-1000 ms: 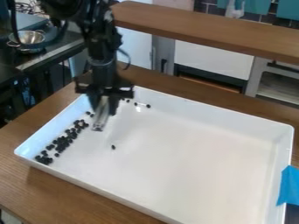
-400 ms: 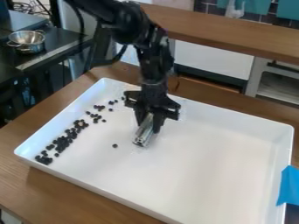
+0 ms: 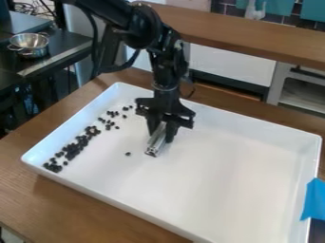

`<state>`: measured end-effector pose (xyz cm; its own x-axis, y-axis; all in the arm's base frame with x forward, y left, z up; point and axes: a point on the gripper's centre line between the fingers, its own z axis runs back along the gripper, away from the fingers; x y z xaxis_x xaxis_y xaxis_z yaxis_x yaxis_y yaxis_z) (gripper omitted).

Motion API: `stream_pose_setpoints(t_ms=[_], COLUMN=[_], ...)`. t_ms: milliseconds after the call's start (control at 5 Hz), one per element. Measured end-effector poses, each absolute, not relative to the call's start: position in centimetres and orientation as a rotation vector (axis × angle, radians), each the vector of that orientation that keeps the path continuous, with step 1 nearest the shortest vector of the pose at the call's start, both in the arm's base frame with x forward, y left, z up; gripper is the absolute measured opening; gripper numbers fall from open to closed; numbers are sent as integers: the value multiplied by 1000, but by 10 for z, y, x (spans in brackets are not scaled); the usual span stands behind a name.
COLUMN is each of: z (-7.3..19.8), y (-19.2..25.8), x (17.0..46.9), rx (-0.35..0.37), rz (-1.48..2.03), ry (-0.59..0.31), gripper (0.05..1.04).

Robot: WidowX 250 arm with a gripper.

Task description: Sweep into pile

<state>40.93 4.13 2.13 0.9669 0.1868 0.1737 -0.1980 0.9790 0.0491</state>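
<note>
My black claw (image 3: pixel 161 135) hung over the white tray (image 3: pixel 222 168), its fingers clamped on a shiny metal tool (image 3: pixel 155 145) that slanted down from them. The dark beads (image 3: pixel 75 147) lay to the claw's left in the view — a loose, uneven band along that side of the tray. One lone bead (image 3: pixel 128 154) sat near the tool's lower end, apart from the rest. Well to the claw's right, I had blue tape (image 3: pixel 314 199) at the tray's edge.

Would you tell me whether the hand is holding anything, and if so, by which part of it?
The hand holds a silvery, elongated tool by its upper part; the lower end sticks out below.
</note>
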Motion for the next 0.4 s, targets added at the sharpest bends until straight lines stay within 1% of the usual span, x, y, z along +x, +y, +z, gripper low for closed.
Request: stream_pose_setpoints(t_ms=[200, 400], z=[21, 22], y=[68, 88], x=[406, 400], rx=[76, 70], rz=[240, 259], ry=[-165, -146], gripper=[385, 385])
